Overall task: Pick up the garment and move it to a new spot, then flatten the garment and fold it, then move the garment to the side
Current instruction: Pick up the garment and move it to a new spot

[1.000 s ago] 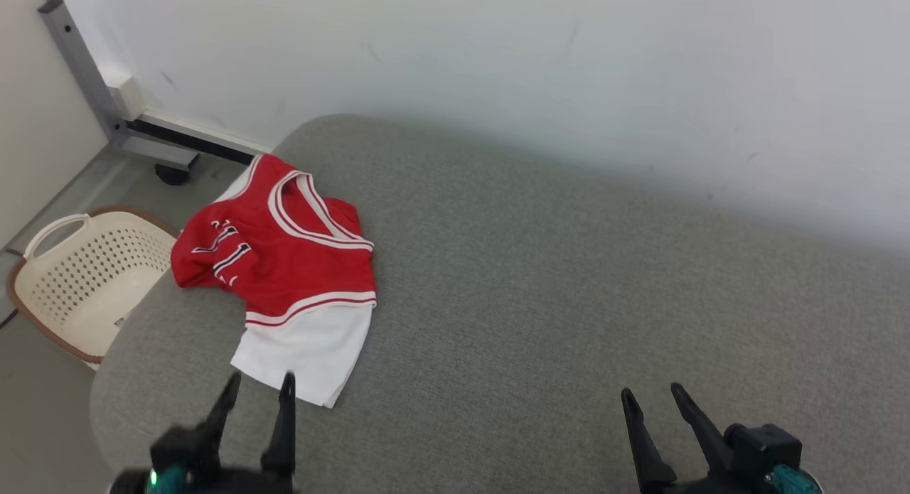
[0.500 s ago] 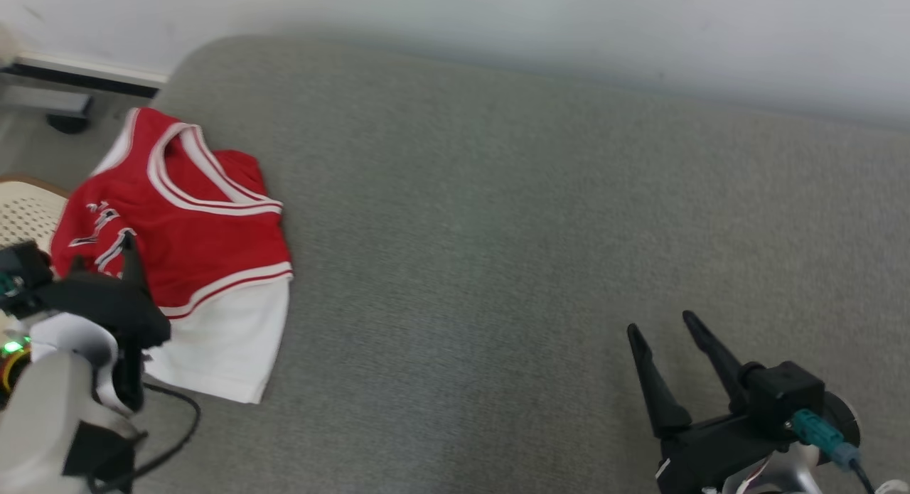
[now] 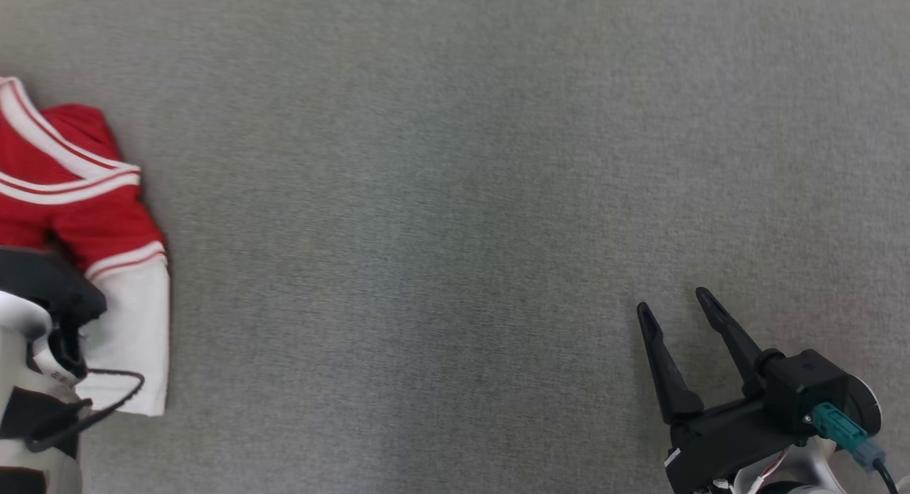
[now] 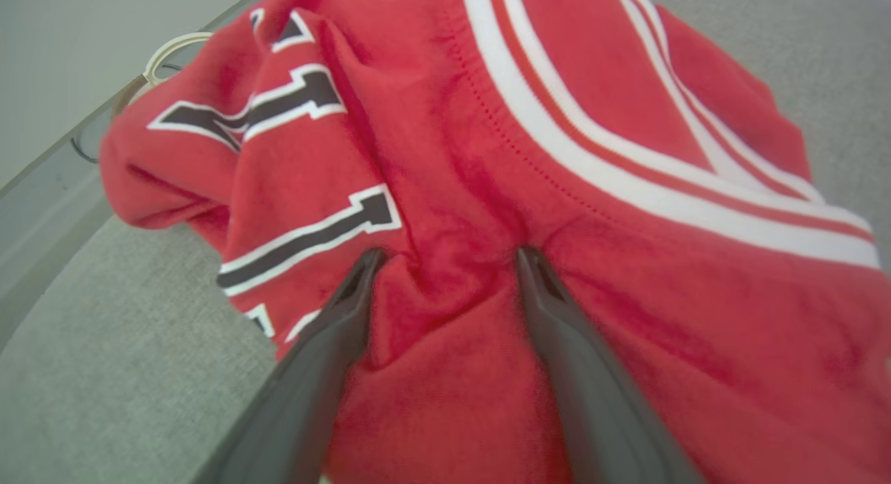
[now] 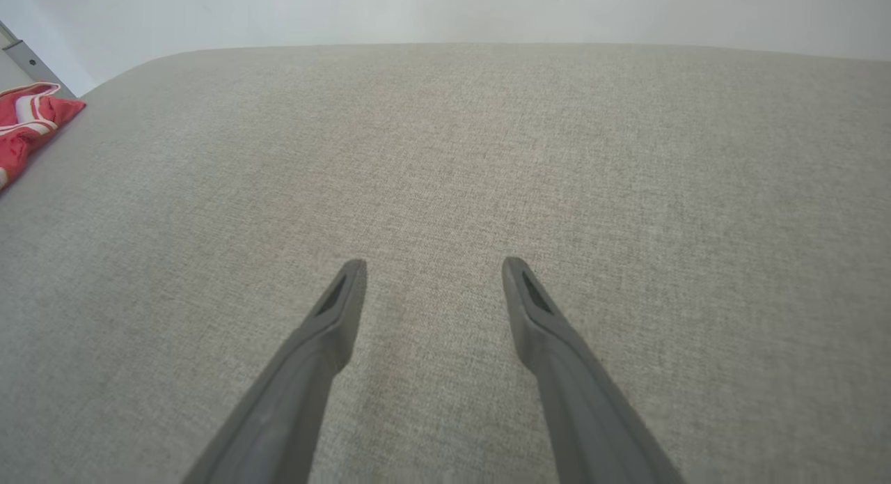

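A crumpled red garment (image 4: 487, 122) lies at the left edge of a grey padded surface (image 3: 426, 231). The left gripper (image 4: 449, 258), fingers spread wide, straddles a cloth ridge, likely ready to pinch it. The right gripper (image 3: 673, 301) waits near right, wide open, empty.

A robotics test room rather than a home, by every visible sign: a broad desk (image 5: 626, 157) with a rounded corner, covered edge to edge in plain grey cloth, stands against an unmarked white wall (image 5: 445, 10), and a grey metal post (image 5: 21, 52) rises beside its far corner. A single red-and-white garment (image 4: 487, 191) lies near one end, and a pale curved plastic rim (image 4: 170, 45) shows beyond that edge. Over the cloth hangs the robot's right gripper (image 3: 673, 299), black, with exposed wiring and a teal plug at its wrist.
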